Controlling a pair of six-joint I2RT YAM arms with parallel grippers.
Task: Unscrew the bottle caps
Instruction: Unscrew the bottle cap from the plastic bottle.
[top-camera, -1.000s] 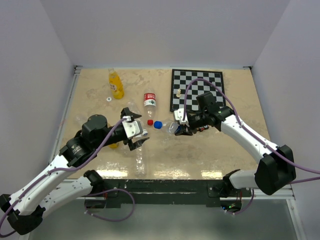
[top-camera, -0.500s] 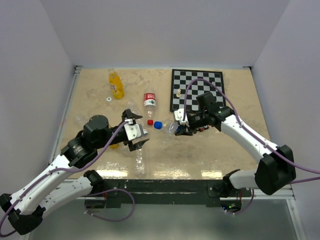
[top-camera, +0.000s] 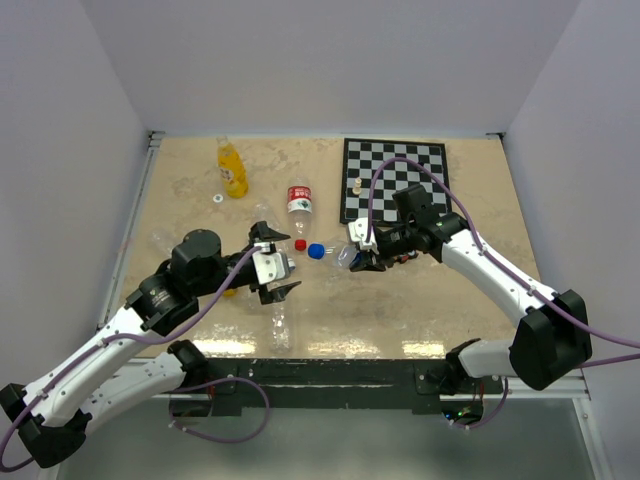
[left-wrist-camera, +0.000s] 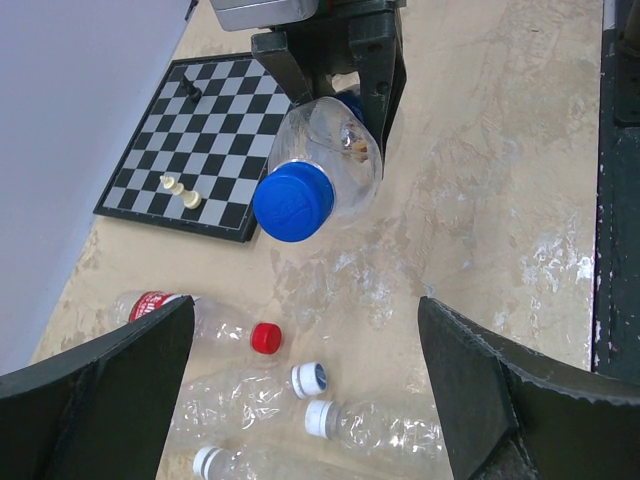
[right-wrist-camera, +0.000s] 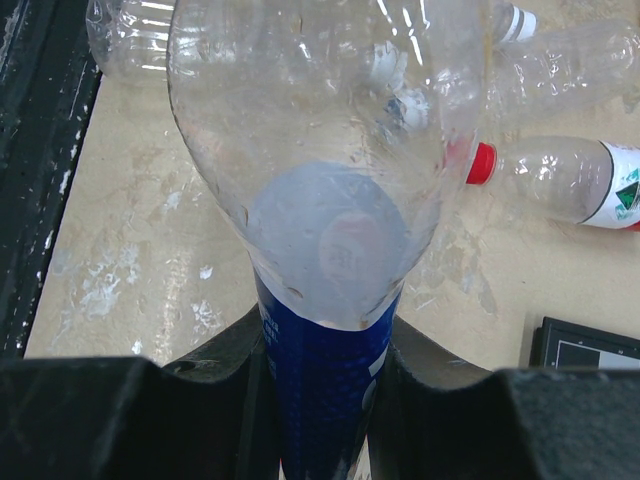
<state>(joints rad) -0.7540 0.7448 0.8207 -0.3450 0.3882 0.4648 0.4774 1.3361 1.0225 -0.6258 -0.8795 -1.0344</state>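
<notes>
My right gripper (top-camera: 362, 259) is shut on the clear bottle with the blue label (top-camera: 342, 254) and holds it lying, neck pointing left. Its blue cap (top-camera: 316, 250) is on. In the right wrist view the bottle (right-wrist-camera: 320, 150) sits between the fingers (right-wrist-camera: 200, 385). My left gripper (top-camera: 288, 264) is open, a short way left of the cap. In the left wrist view the blue cap (left-wrist-camera: 293, 202) faces the camera, beyond the open fingers (left-wrist-camera: 110, 390). An orange bottle (top-camera: 232, 168) stands at the back left. A second orange one (top-camera: 229, 291) is mostly hidden under the left arm.
A red-capped bottle (top-camera: 300, 205) and several long clear bottles with white caps (left-wrist-camera: 320, 418) lie under and beside the left gripper. A chessboard (top-camera: 392, 180) with a few pieces lies at the back right. A small white ring (top-camera: 218, 198) lies near the orange bottle.
My left gripper has shifted slightly right toward the blue cap and stays open. The right arm and its bottle have not moved.
</notes>
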